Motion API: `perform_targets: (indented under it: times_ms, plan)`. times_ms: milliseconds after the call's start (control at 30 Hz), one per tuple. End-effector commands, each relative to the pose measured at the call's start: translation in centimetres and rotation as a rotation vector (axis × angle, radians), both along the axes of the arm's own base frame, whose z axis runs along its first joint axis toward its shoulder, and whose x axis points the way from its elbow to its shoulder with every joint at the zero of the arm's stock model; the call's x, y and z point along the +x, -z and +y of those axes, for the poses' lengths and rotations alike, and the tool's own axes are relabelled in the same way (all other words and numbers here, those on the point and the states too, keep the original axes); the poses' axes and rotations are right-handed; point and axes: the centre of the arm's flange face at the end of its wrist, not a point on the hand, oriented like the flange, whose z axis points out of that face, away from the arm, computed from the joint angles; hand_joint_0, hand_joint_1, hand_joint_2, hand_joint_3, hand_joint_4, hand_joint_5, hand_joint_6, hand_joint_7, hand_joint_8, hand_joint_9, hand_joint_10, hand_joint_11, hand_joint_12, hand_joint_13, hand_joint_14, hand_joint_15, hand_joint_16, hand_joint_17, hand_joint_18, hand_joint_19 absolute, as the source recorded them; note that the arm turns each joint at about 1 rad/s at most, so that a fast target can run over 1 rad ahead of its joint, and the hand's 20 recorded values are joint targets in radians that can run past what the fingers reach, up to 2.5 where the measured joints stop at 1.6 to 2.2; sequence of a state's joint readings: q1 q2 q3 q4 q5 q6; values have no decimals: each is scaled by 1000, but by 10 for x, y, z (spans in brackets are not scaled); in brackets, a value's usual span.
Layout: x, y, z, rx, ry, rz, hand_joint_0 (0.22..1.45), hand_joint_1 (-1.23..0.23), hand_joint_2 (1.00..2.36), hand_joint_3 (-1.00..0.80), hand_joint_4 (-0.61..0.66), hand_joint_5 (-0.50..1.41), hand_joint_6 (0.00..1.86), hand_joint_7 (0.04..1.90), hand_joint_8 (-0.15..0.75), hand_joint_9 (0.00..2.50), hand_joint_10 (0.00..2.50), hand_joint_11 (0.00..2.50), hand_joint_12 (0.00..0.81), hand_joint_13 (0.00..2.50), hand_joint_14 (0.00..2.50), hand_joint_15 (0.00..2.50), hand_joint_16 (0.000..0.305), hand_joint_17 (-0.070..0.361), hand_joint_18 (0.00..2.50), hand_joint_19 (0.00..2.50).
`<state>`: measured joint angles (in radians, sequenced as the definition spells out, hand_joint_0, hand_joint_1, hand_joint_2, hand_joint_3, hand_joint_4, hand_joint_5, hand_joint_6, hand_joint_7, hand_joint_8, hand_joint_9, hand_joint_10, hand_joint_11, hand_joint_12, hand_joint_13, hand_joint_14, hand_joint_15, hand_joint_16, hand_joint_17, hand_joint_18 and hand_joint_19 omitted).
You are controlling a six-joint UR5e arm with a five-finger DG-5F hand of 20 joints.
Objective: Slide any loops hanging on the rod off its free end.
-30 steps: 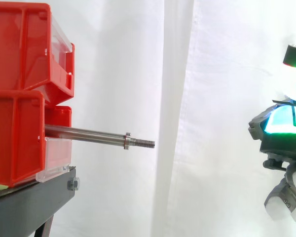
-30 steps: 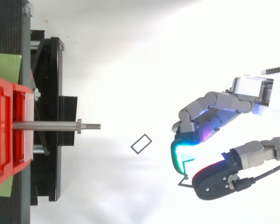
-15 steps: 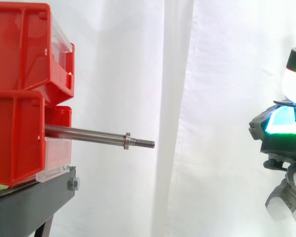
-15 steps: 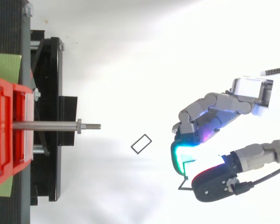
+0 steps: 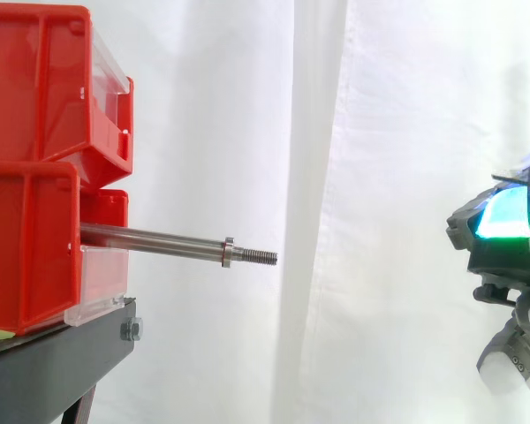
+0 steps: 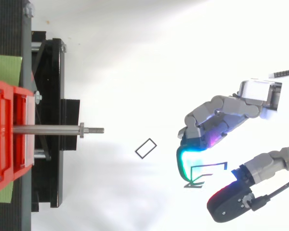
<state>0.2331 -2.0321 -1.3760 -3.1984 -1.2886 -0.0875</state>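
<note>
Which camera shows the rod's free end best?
The side view: the rod stands bare against the white curtain, collar and threaded tip clear. The top view shows it from above, partly over the black stand.

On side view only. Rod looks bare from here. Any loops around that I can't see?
Observer: Yes. From the top view, one small rectangular loop lies on the white surface, between the free end of the rod and the hand.
Operator: In line with the rod?
Observer: No, it lies off to one side of the rod's line, touching neither rod nor hand.
Operator: Anything at the hand?
Observer: A second loop is right at the hand. Can't tell whether it's gripped.
</note>
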Motion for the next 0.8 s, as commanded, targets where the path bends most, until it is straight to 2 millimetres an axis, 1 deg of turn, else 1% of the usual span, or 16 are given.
perform_targets:
  times_ms: [0, 267, 300, 400, 533, 633, 767]
  plan:
    - [0, 0, 0, 0, 0, 0, 529, -672, 1000, -500, 184, -163, 856, 1095, 329, 904, 11, 315, 341, 595, 0, 0, 47, 105, 626, 115]
    - [0, 0, 0, 0, 0, 0, 547, -586, 1000, -500, 185, -153, 841, 1122, 329, 915, 11, 301, 334, 593, 0, 0, 45, 101, 613, 112]
    - [0, 0, 0, 0, 0, 0, 558, -555, 1002, -484, 184, -152, 840, 1134, 327, 918, 11, 308, 331, 596, 0, 0, 44, 100, 610, 120]
    - [0, -1, 0, 0, 0, -1, 571, -548, 1006, -427, 170, -148, 841, 1138, 328, 928, 11, 317, 326, 598, 0, 0, 44, 98, 602, 117]
    - [0, 0, 0, 0, 0, 0, 574, -577, 1013, -357, 166, -147, 843, 1155, 328, 929, 11, 317, 326, 598, 0, 0, 43, 97, 594, 128]
    - [0, -1, 0, 0, 0, -1, 568, -632, 1016, -302, 161, -146, 846, 1156, 328, 926, 11, 319, 327, 597, 1, 0, 43, 97, 592, 115]
    - [0, 0, 0, 0, 0, 2, 567, -704, 1017, -275, 167, -148, 847, 1169, 327, 919, 11, 312, 326, 593, 0, 0, 43, 97, 588, 124]
